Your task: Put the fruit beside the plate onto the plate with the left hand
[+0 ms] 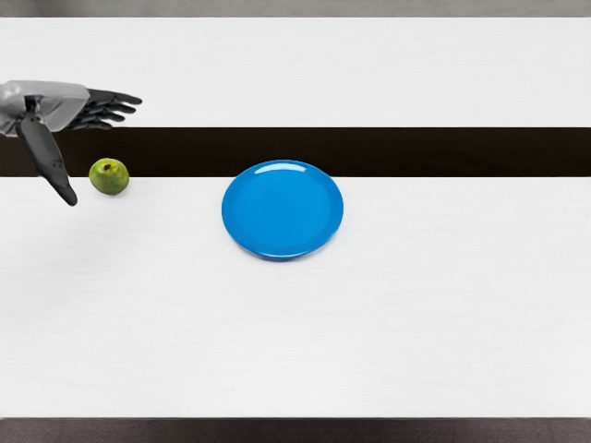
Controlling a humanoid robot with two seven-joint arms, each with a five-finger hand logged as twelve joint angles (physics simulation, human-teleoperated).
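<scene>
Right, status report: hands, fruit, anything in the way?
Left hand open, beside green apple, not gripping. Right hand out of view. Apple left of blue plate, apart. Nothing between them.

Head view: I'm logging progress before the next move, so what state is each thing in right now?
Apple: resting on the table, left of the plate and apart from it, not held.
Plate: lying flat, nothing on it.
Left hand: open, fingers stretched out, holding nothing, above and left of the apple without touching it.
</scene>
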